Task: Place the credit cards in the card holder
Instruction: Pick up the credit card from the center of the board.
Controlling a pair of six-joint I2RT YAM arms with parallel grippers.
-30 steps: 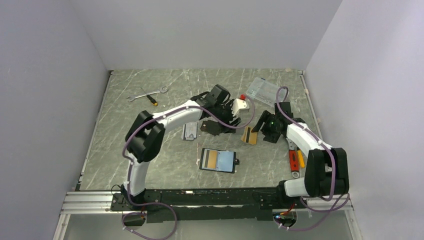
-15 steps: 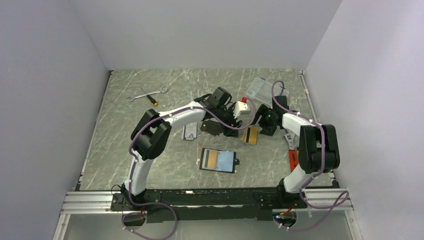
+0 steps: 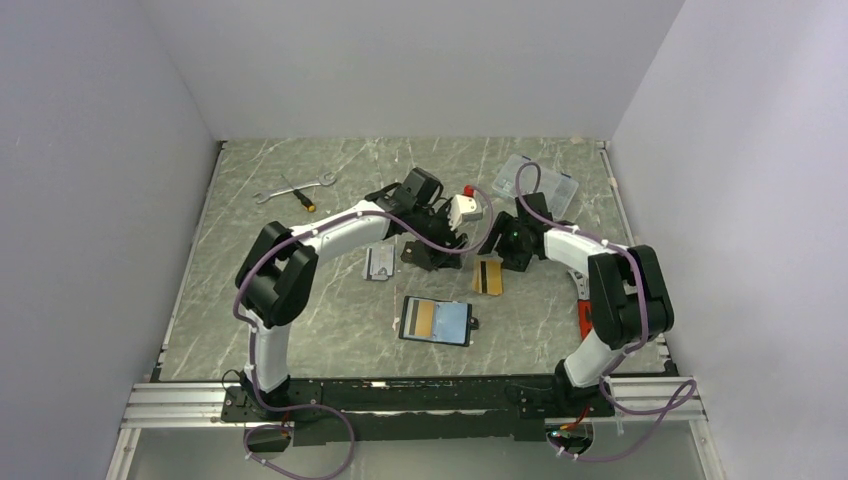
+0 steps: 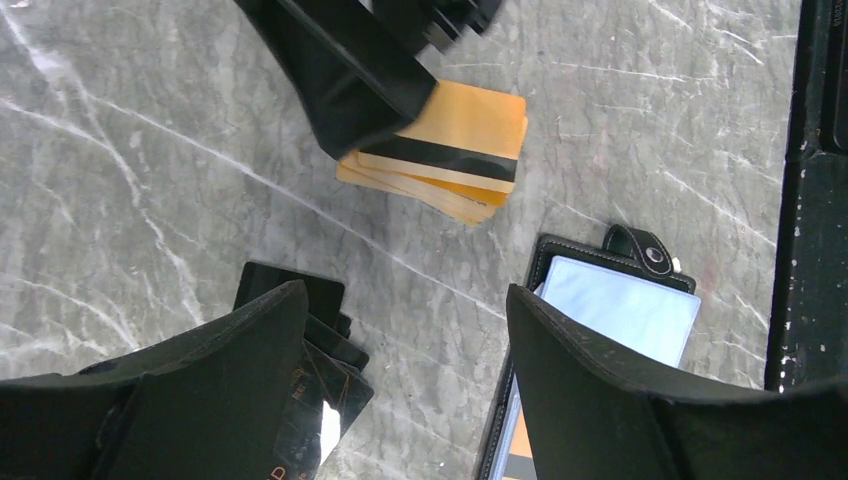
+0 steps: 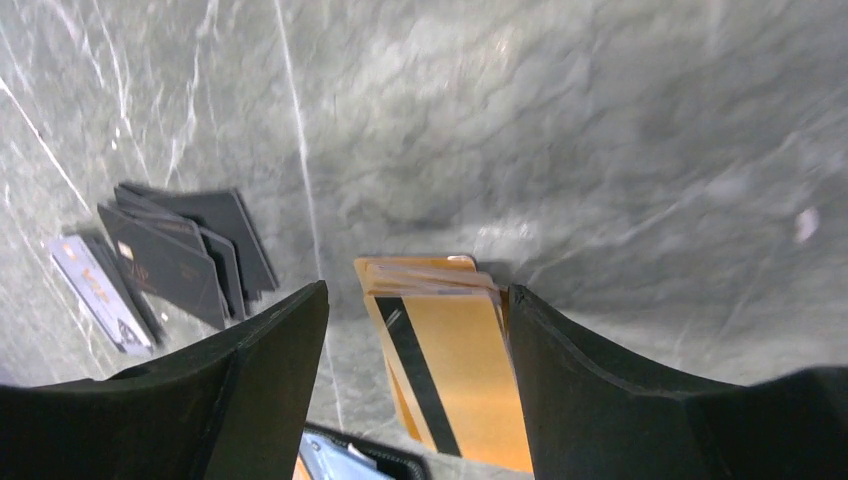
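A stack of orange-tan credit cards (image 3: 488, 277), the top one with a black stripe, lies flat on the table. In the right wrist view the credit cards (image 5: 450, 370) lie between the open fingers of my right gripper (image 5: 420, 340), the right finger against the stack's edge. The card holder (image 3: 437, 321) lies open nearer the front, pale blue inside, with an orange card in its left half. My left gripper (image 4: 410, 380) is open and empty, hovering between black cards (image 4: 310, 340) and the card holder (image 4: 615, 300); the credit cards (image 4: 450, 155) lie beyond it.
A fan of black cards (image 3: 420, 258) and a grey card (image 3: 379, 263) lie left of the credit cards. A wrench (image 3: 295, 186) and screwdriver (image 3: 298, 193) lie back left, a clear plastic box (image 3: 540, 183) back right, red and orange tools (image 3: 590, 315) at right.
My right gripper has swung left and the orange cards have slid left with it, closer to the card holder. My left gripper has shifted a little left and back.
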